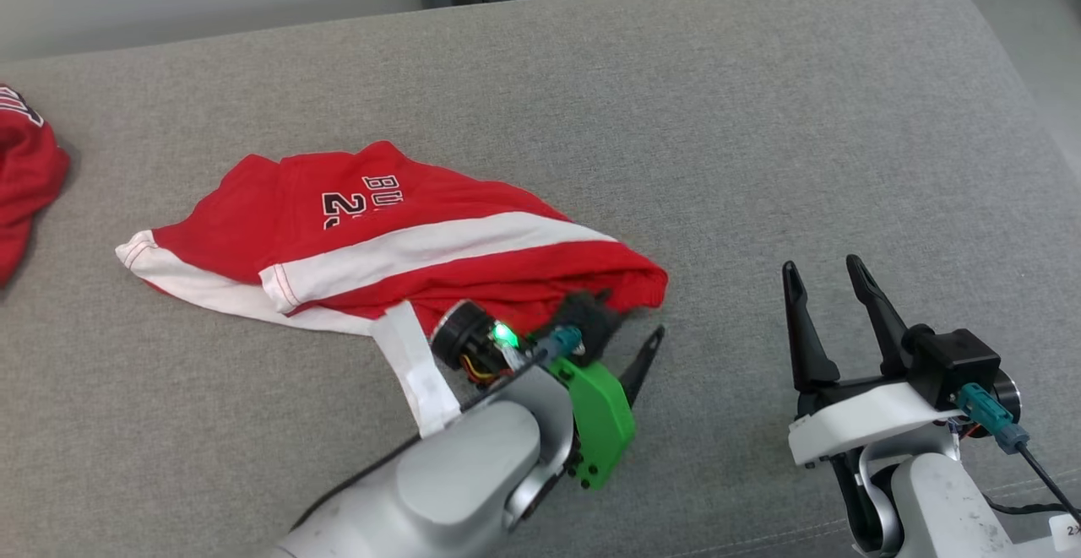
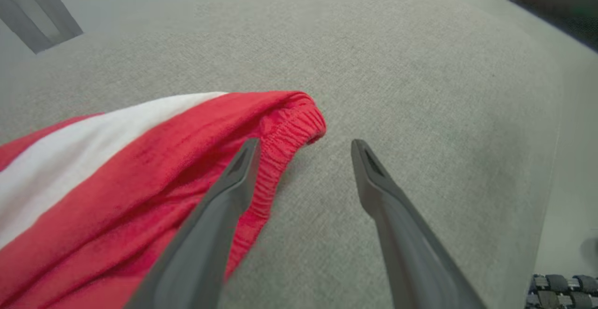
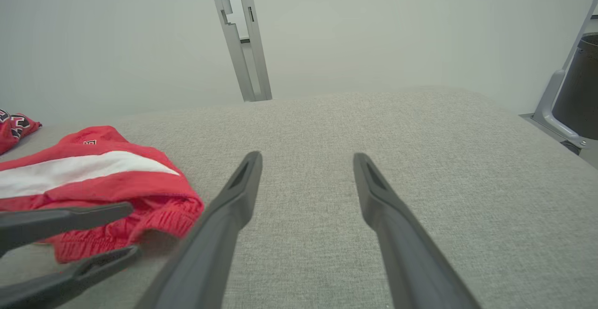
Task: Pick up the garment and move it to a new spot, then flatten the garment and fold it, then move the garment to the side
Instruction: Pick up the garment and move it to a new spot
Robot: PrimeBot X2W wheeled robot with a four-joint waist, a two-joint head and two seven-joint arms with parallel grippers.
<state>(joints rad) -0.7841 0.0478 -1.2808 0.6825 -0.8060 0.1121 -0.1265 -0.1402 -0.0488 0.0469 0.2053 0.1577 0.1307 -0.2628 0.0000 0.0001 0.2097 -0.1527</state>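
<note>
The left gripper [image 1: 621,326] is nearest, low over the grey surface [image 1: 760,119], with its pale forearm and green bracket rising from the bottom of the head view. Its fingers are spread wide and pinch nothing. In the left wrist view, the left gripper [image 2: 304,143] has one finger lying across the elastic waistband of the shorts [image 2: 117,173]. The other finger is over bare surface [image 2: 420,89], clear of the cloth. Whether the first finger touches the fabric cannot be told. From the side, the right wrist view shows the left gripper [image 3: 134,229] with the waistband corner between and behind its two fingertips.

The shorts [image 1: 380,229] are red with a broad white stripe and white trim, and their dark print is cut off by a fold. They lie crumpled and partly doubled over, not flat, spreading from the left fingertips toward the robot's left. The waistband corner is the part closest to those tips. A white strip [image 1: 414,364] runs from the shorts' near edge down beside the left wrist; whether it belongs to them cannot be told.

The right gripper [image 1: 821,267] is well apart from the shorts [image 3: 93,178], on the other side of the left fingers. Its own view shows the right gripper [image 3: 307,156] with fingers spread, empty, pointing over bare surface [image 3: 327,122].

Another red garment [image 1: 25,170] lies beyond the shorts from both pairs of fingers, apart from them, at the head view's left edge.
</note>
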